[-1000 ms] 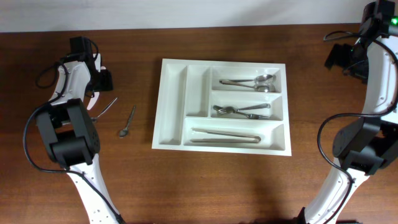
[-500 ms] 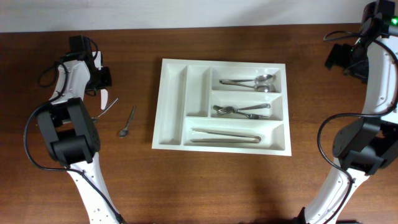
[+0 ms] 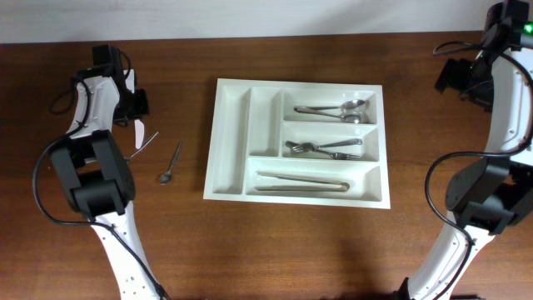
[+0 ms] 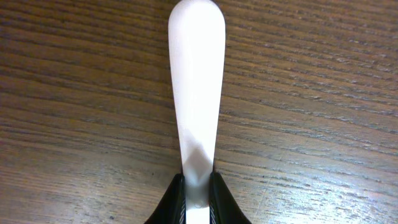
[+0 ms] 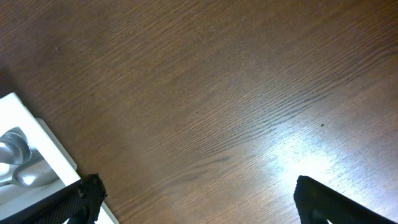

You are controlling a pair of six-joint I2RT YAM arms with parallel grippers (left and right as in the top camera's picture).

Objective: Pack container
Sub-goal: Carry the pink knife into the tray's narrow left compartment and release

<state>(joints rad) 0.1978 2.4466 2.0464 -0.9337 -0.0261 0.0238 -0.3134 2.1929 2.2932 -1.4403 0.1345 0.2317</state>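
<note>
The container point(image 3: 213, 150), a large white cutlery tray, lies mid-table holding spoons point(image 3: 346, 110), forks point(image 3: 321, 148) and a long utensil point(image 3: 301, 182). Its corner point(image 5: 34, 134) shows in the right wrist view. At the far left my left gripper point(image 3: 133, 117) is shut on a white plastic utensil point(image 3: 140, 135). In the left wrist view that utensil point(image 4: 196, 87) sticks out from my left gripper point(image 4: 198, 199) over bare wood. My right gripper point(image 5: 199, 205) is open near the table's far right, above bare wood, with nothing between its fingers.
A small metal spoon point(image 3: 171, 163) lies on the table left of the tray. A thin metal utensil handle point(image 3: 148, 141) shows beside the left arm, its head hidden. Both arm bases stand at the front left and front right.
My left gripper has shut on the white utensil, which has shifted slightly toward the tray. The right arm has not moved.
</note>
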